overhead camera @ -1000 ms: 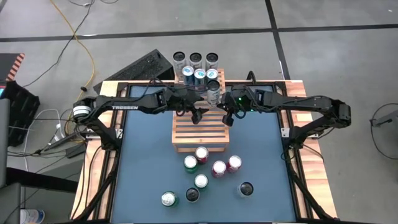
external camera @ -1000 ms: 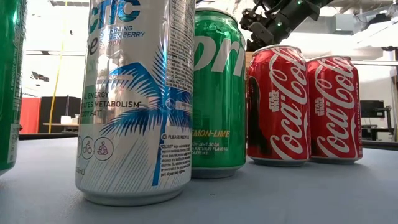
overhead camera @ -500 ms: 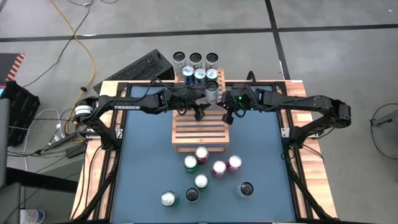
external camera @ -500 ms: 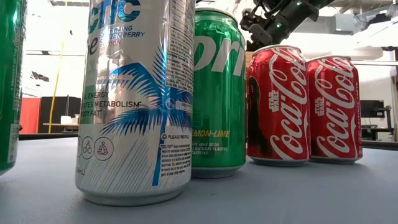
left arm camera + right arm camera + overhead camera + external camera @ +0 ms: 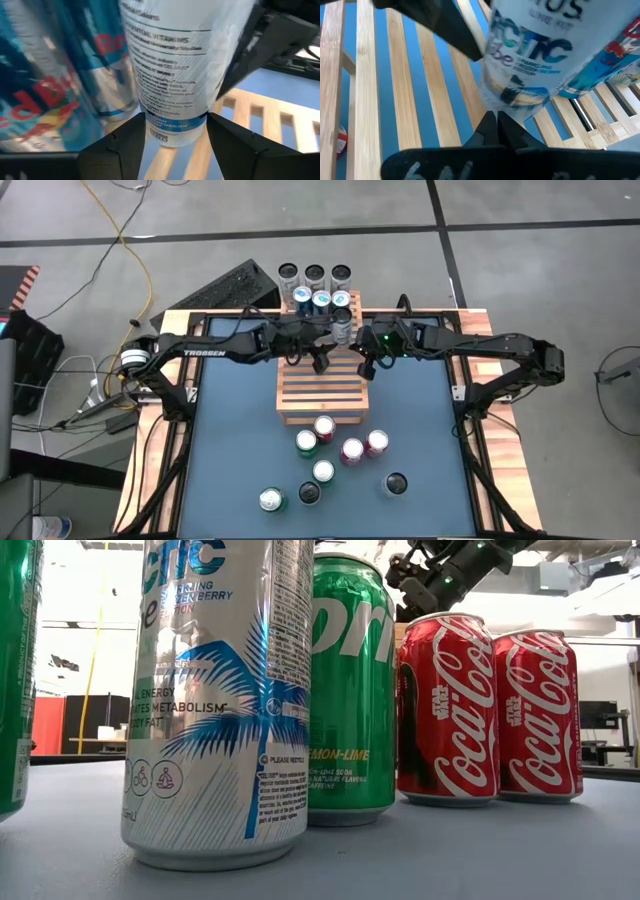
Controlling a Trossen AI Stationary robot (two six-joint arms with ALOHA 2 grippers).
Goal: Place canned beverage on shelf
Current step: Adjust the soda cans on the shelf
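Closing around the can (image 5: pixel 172 75) in front of the shelf's (image 5: pixel 322 395) back rows, left hand (image 5: pixel 318 360) narrower than before, grip not yet sure; right hand (image 5: pixel 366 367) shut, empty.

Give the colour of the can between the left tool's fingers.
The can is silver-white with small dark print and a blue band near its base; the left wrist view shows it best.

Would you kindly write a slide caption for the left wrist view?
Left tool straddling a white can on the slatted shelf, beside Red Bull cans.
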